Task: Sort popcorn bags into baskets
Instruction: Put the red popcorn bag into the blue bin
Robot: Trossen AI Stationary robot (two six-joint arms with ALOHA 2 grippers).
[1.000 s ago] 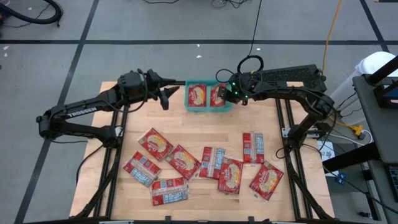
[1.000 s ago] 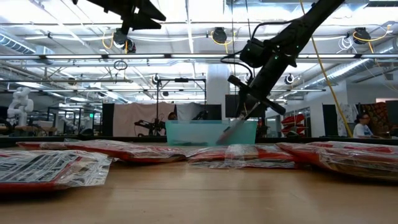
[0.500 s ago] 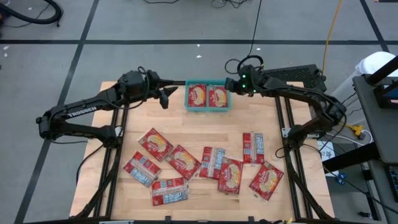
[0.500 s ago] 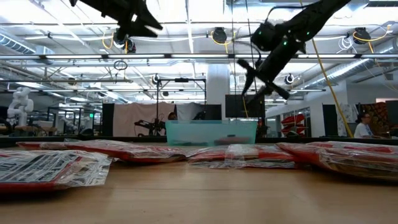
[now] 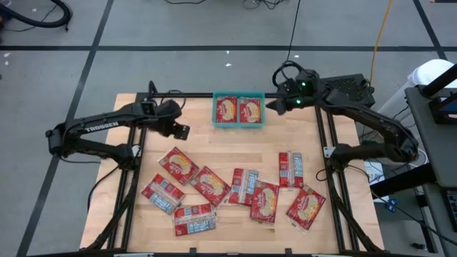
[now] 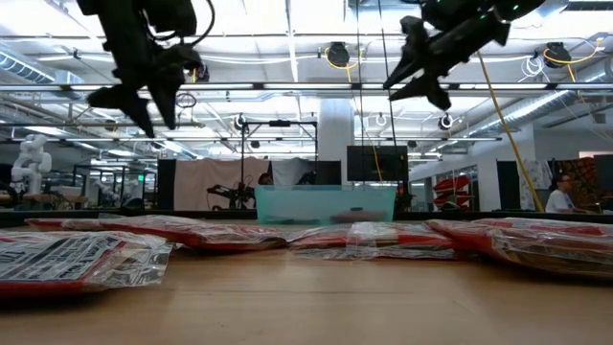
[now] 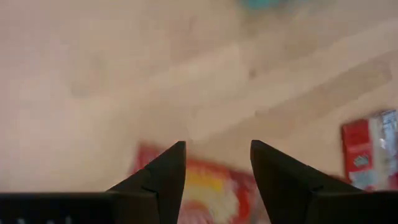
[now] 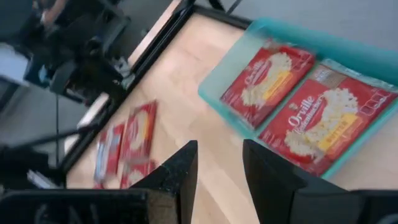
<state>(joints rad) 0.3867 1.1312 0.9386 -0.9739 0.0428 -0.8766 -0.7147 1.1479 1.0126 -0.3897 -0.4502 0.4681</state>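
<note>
A wooden bench stands on a grey floor, with a workshop hall visible behind it in the low view. A teal tray sits at the far edge of the bench, holding two red popcorn bags side by side, face up. Eight more bags lie scattered across the near half, some showing grey-white backs. The left gripper hangs above bare wood left of the tray, fingers parted and empty, with a red bag below it. The right gripper is raised just right of the tray, fingers parted, holding nothing.
</note>
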